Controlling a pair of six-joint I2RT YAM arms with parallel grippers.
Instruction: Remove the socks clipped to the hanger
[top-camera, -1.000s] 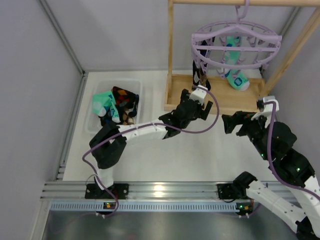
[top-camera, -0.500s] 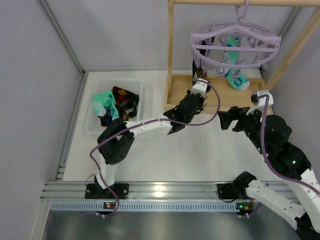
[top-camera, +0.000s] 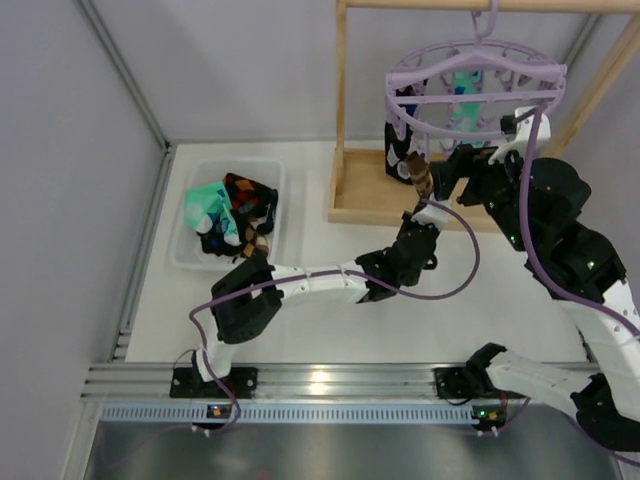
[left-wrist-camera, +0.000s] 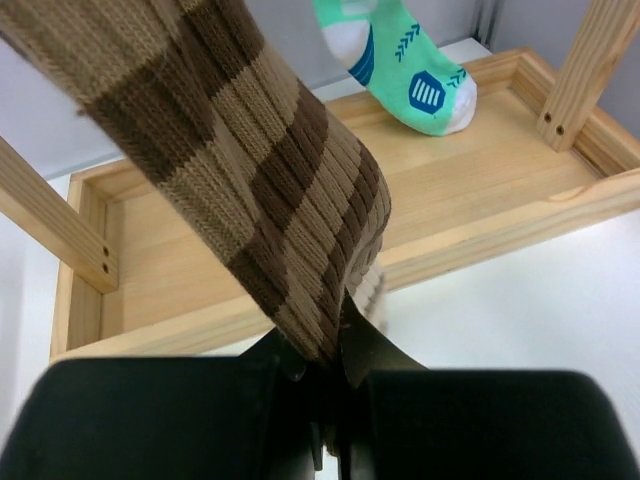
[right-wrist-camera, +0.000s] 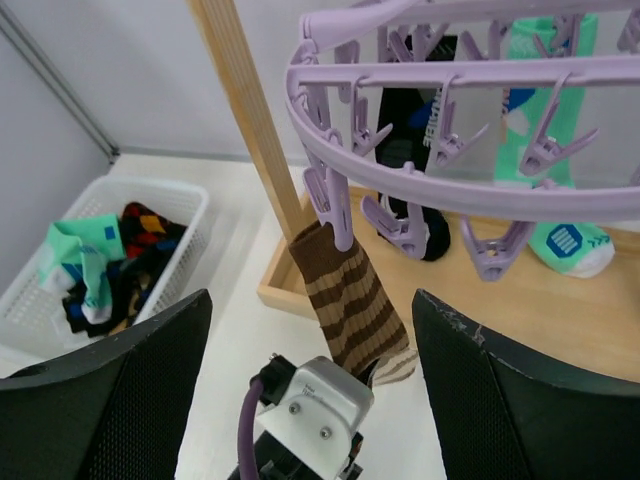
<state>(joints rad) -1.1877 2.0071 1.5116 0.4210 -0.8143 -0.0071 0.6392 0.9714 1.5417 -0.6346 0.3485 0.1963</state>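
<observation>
The pale-purple hanger (top-camera: 475, 70) hangs from the wooden rack's top bar. A brown-and-tan striped sock (right-wrist-camera: 350, 300) hangs from a clip (right-wrist-camera: 335, 215) on its near rim. My left gripper (left-wrist-camera: 325, 350) is shut on this sock's lower end (left-wrist-camera: 250, 170), just in front of the rack base. A black sock with blue patches (right-wrist-camera: 410, 150) and a mint-green sock (right-wrist-camera: 545, 150) hang further back. My right gripper (right-wrist-camera: 310, 300) is open, empty, close to the hanger ring and above the left gripper (top-camera: 418, 205).
A white basket (top-camera: 235, 165) at the left holds several socks. The wooden rack has an upright post (top-camera: 341, 100) and a shallow base tray (left-wrist-camera: 480, 190) under the hanger. Grey walls close in at the left and back.
The left gripper shut on the striped sock and drew back toward the right, pulling the sock taut. The right arm rose and moved in close to the hanger.
</observation>
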